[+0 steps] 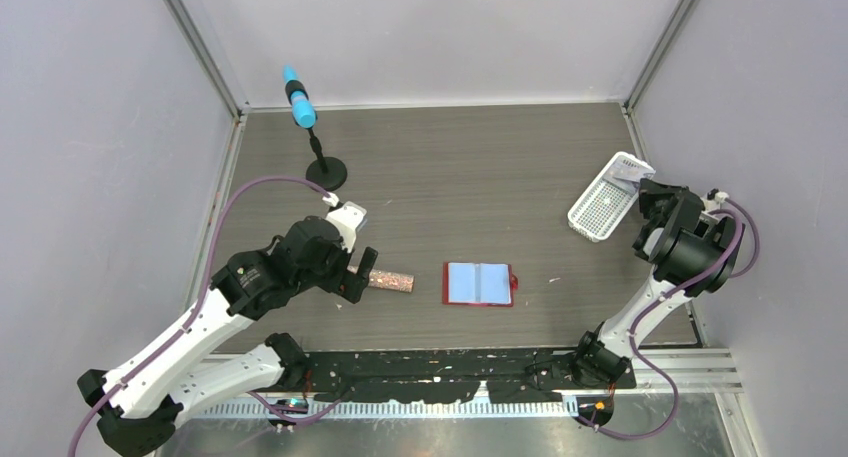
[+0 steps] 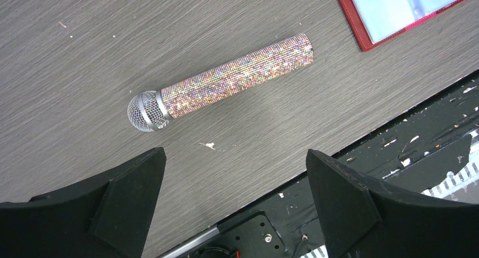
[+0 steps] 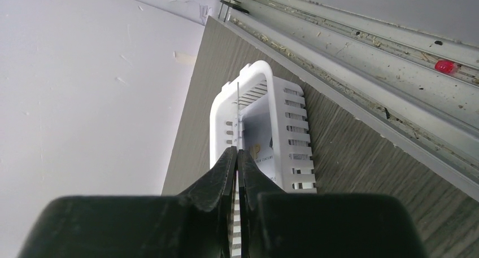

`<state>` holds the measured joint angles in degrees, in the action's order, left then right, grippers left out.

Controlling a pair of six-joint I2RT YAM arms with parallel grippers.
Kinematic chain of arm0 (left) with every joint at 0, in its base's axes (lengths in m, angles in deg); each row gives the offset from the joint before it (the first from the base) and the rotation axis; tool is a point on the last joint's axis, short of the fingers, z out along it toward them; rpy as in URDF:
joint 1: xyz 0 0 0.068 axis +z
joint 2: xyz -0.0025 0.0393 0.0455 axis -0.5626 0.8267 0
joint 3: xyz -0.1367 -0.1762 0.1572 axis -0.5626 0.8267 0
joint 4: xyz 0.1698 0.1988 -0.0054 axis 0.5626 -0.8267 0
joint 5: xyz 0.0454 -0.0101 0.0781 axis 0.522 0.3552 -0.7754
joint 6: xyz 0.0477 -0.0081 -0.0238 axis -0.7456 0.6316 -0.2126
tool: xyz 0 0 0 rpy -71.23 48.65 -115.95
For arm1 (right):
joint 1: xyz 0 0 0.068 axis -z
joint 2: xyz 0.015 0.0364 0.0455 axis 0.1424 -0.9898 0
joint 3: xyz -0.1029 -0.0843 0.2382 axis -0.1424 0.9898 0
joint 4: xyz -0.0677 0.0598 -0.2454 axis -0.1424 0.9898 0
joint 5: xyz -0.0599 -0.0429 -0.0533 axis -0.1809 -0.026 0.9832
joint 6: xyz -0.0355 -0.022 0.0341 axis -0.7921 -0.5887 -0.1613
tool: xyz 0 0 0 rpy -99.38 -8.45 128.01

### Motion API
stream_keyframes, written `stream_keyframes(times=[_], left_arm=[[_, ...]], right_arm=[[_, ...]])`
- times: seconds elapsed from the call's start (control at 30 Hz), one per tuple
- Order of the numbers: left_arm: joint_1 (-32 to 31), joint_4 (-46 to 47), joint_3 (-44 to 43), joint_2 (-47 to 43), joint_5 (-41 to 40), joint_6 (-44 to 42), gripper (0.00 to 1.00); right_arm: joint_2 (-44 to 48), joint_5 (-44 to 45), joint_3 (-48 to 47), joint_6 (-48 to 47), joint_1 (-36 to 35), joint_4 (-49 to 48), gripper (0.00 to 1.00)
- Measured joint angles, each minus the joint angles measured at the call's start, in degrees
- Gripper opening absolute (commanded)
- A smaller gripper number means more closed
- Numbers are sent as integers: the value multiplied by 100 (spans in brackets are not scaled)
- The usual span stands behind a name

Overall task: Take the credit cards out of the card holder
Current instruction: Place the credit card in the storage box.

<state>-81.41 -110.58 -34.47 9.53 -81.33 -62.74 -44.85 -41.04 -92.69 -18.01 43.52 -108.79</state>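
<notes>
Right fingers [image 3: 217, 179] around one card [image 3: 239, 122]; one basket [image 3: 299, 139], one card holder [image 1: 480, 283]

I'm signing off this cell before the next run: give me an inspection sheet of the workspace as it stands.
Surface: grey wood-grain table, few pale specks.
Job's things: red card holder lying open; one credit card pinched over the white basket; a second card seems to lie inside it.
Clutter: glittery microphone; blue microphone on a stand.
Grippers: left gripper open above the glittery microphone; right gripper shut on the credit card.
Cables: purple cables along both arms.
Surroundings: pale walls, metal frame.
</notes>
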Motion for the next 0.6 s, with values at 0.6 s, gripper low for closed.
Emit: stream_keyframes(times=[0.6], left_arm=[[0,0,0,28,-13,-2,100]], right_arm=[[-203,376,-459,-13,-179,656,31]])
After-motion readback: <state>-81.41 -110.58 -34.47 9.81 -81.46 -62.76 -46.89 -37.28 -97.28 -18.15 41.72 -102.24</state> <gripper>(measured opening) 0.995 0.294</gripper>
